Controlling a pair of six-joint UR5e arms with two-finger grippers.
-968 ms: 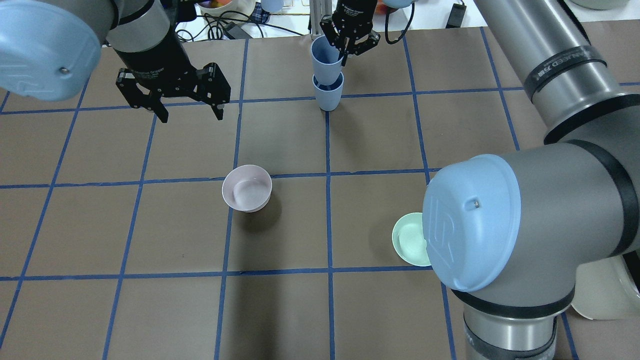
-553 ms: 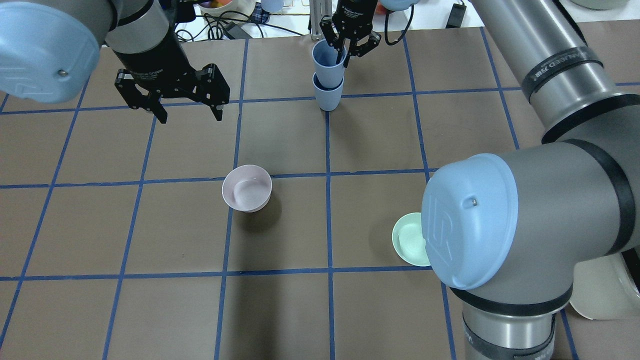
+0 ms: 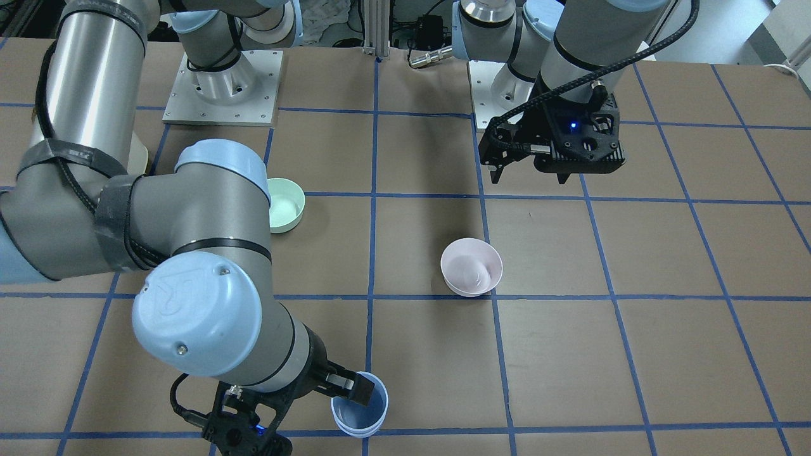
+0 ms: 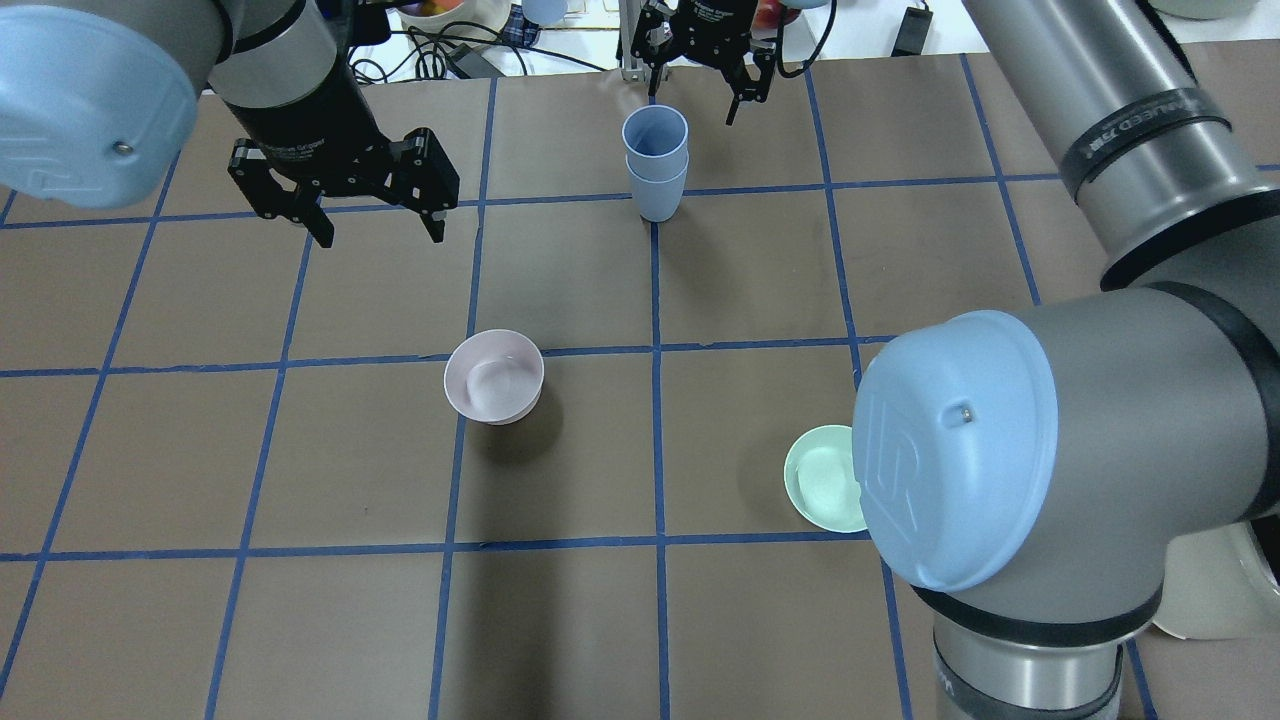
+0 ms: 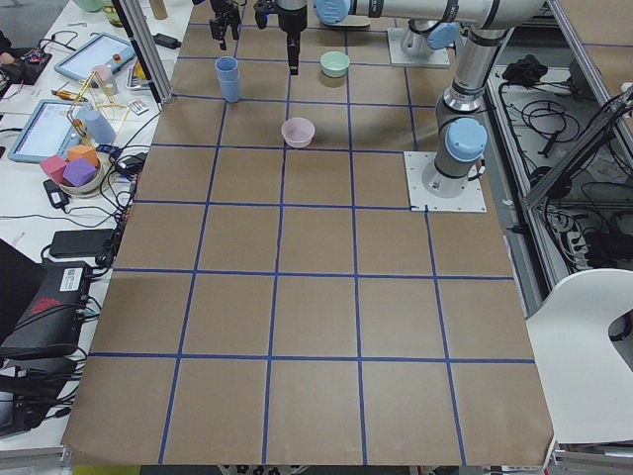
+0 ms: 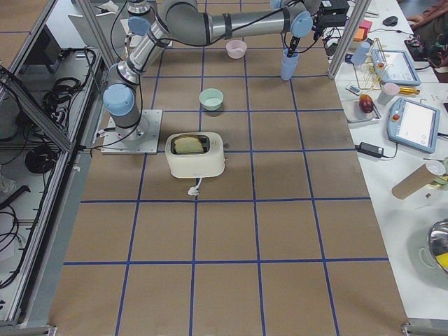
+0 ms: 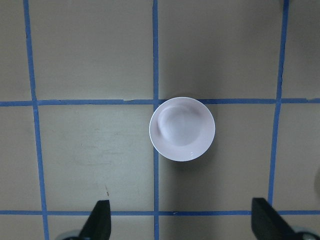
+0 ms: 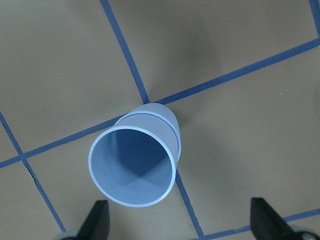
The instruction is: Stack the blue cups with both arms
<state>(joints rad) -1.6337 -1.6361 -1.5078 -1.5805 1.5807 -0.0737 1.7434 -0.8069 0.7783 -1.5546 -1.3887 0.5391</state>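
The two blue cups (image 4: 655, 165) stand nested, one inside the other, upright on a blue line crossing at the far middle of the table. They also show in the front view (image 3: 360, 413) and in the right wrist view (image 8: 134, 167). My right gripper (image 4: 695, 95) is open and empty, above and just beyond the stack, clear of the rim. In the right wrist view (image 8: 181, 225) the stack sits left of the midpoint between its spread fingertips (image 8: 97, 220). My left gripper (image 4: 380, 232) is open and empty, hanging high over the pink bowl, well apart from the cups.
A pale pink bowl (image 4: 494, 377) sits mid-table, below my left wrist camera (image 7: 182, 129). A mint-green bowl (image 4: 822, 490) lies partly under my right elbow (image 4: 960, 450). A cream toaster (image 6: 195, 154) stands near the right base. Clutter lies past the far edge.
My right gripper let go of the upper cup and opened wide. The upper cup dropped deeper into the lower one. The left arm stayed put.
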